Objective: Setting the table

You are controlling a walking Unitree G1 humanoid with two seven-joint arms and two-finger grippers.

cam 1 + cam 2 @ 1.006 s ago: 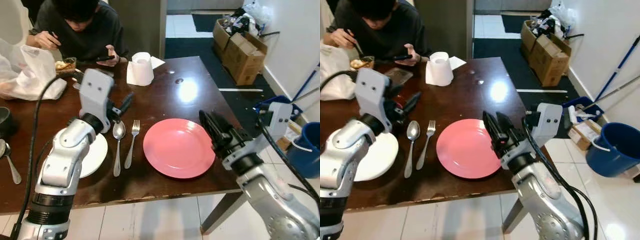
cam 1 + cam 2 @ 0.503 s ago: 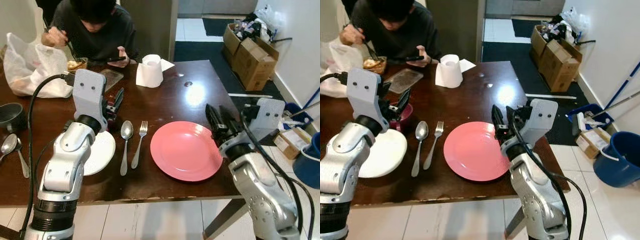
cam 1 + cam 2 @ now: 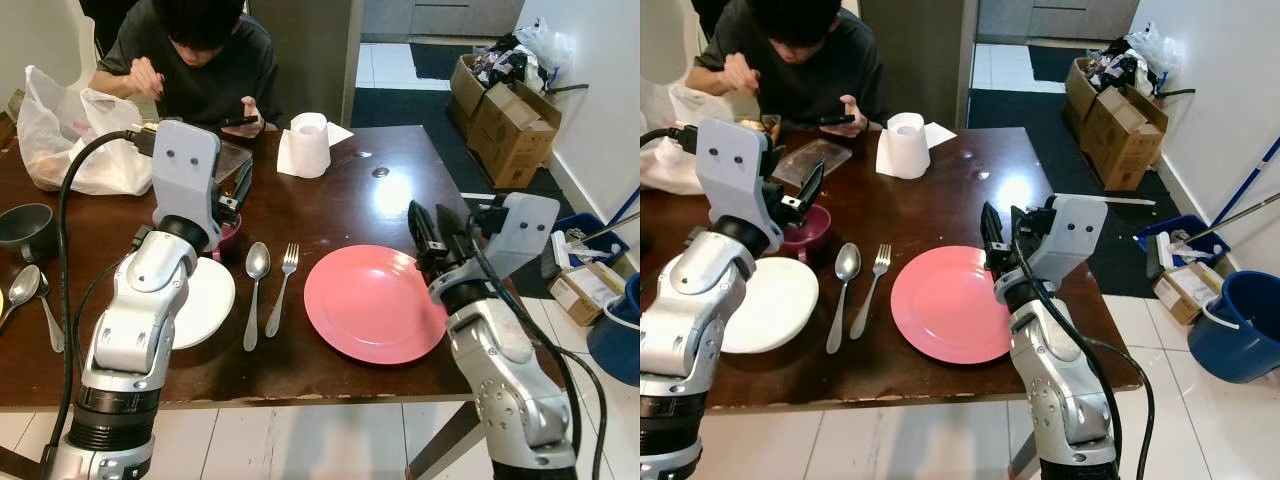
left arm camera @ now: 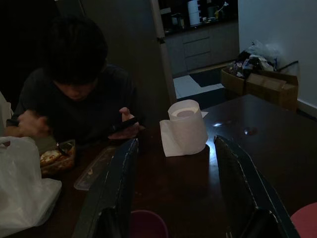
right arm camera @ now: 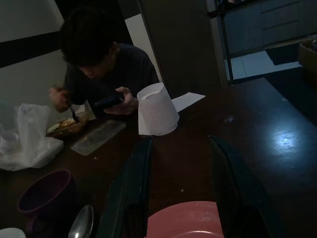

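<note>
The left gripper hangs with its fingers spread wide and nothing between them, just above the maroon bowl, which sits at the far rim of the white plate. In the left wrist view the bowl's rim lies low in the gap between the two fingers, so the bowl is directly below and slightly ahead of this gripper, toward twelve o'clock across the table.

The right gripper is also parted and empty, poised over the three o'clock edge of the pink plate. The bowl is at about ten o'clock from it, well apart, with the spoon and fork lying between, both with their long axes running roughly six to twelve.

The left arm is clearly the nearer one to the bowl; a short descent would probably bring its fingers around the rim. A person sits eating at the far side, beside a paper roll and a white plastic bag.
</note>
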